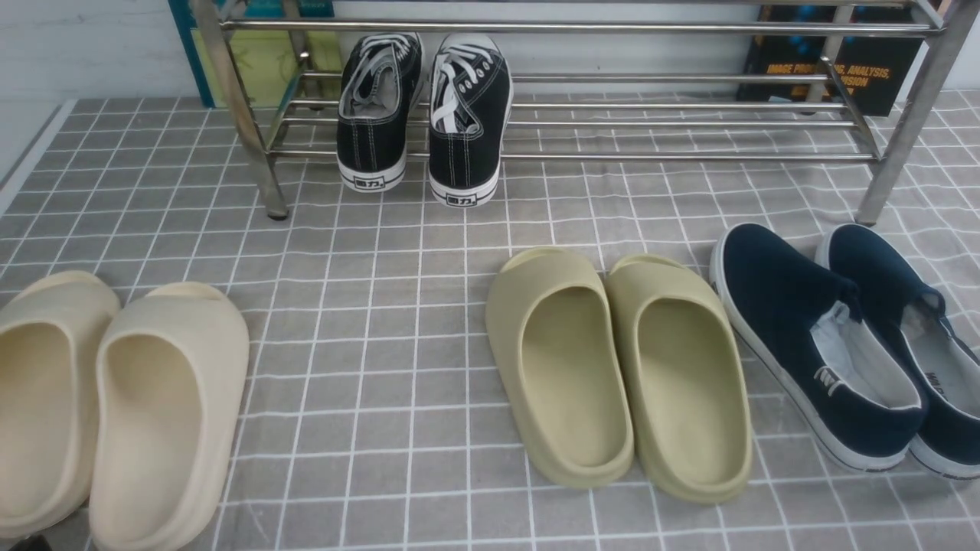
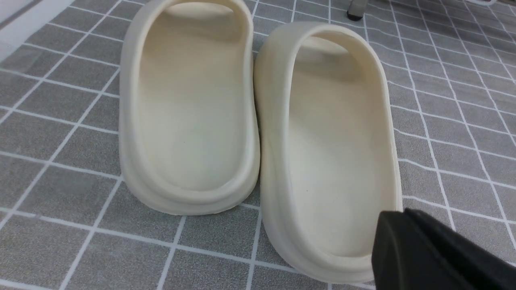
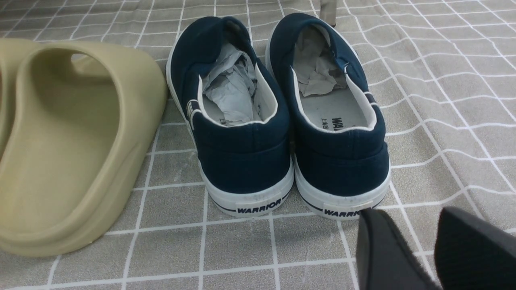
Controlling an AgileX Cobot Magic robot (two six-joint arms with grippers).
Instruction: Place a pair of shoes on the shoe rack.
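Note:
The pair of shoes, two black lace-up sneakers (image 1: 375, 115) (image 1: 467, 115) with white laces and soles, stands side by side on the lower bars of the shoe rack (image 1: 651, 157), heels toward me, at its left part. In the left wrist view my left gripper (image 2: 397, 213) is shut and empty, hovering at the heel of a beige slipper. My right gripper (image 3: 411, 213) is open with nothing between its fingers, just behind the heels of the navy slip-ons. Only the tip of my left gripper shows in the front view.
On the grey checked cloth lie beige slippers (image 1: 115, 398) (image 2: 258, 121) at the near left, olive slippers (image 1: 612, 367) (image 3: 68, 141) in the middle and navy slip-ons (image 1: 842, 344) (image 3: 282, 121) at the right. A dark book (image 1: 834, 69) stands behind the rack.

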